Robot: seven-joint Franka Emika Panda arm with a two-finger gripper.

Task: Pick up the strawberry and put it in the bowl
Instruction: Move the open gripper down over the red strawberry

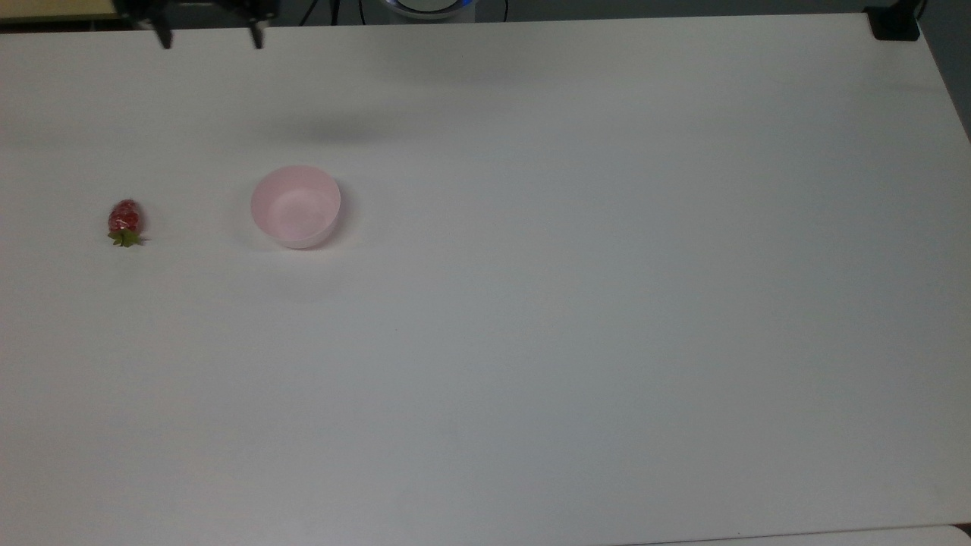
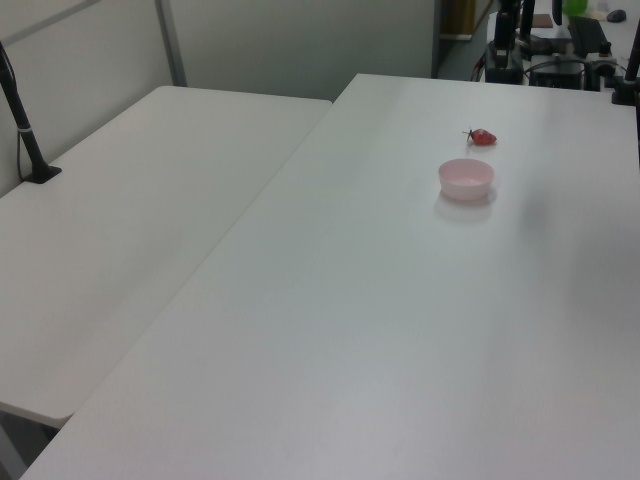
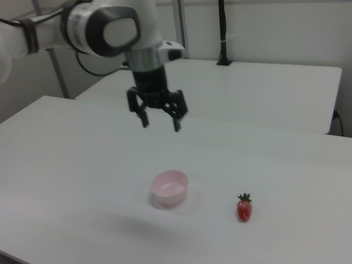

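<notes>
Overhead, the claw [image 3: 161,122] hangs spread wide above the white table [image 3: 82,165] (a second table [image 3: 264,88] adjoins).

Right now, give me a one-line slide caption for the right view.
Open gripper hangs above the table, over a pink bowl with a strawberry lying beside it.

A wide white bench [image 1: 576,318] carries just two things, the strawberry [image 1: 125,222] and the bowl [image 1: 296,206]. The pale pink bowl stands upright, well apart from the strawberry, which lies on its side toward the top view's left. In the left view a second white bench [image 2: 150,210] adjoins it on the left view's left.
</notes>
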